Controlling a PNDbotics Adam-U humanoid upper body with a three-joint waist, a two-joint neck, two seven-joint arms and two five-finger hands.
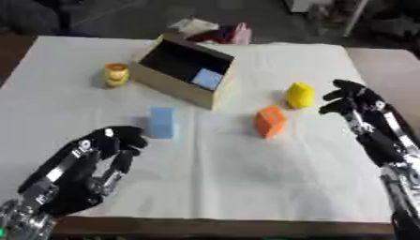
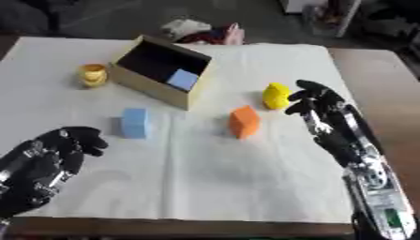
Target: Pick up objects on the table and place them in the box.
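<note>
An open cardboard box (image 1: 182, 70) lies tilted at the table's far middle, with a light blue block (image 1: 206, 78) inside. On the white cloth lie a light blue block (image 1: 161, 122), an orange block (image 1: 269, 121), a yellow block (image 1: 299, 95) and a small yellow-orange cup-shaped thing (image 1: 116, 74) left of the box. My right hand (image 1: 354, 102) hovers just right of the yellow block, fingers relaxed and spread, holding nothing. My left hand (image 1: 97, 157) is at the lower left, below the blue block, fingers curled and empty.
The white cloth (image 1: 246, 178) covers the table almost to its front edge. Brown tabletop (image 1: 390, 65) shows at the right. Beyond the far edge lie pink and white items (image 1: 215, 32) on the floor.
</note>
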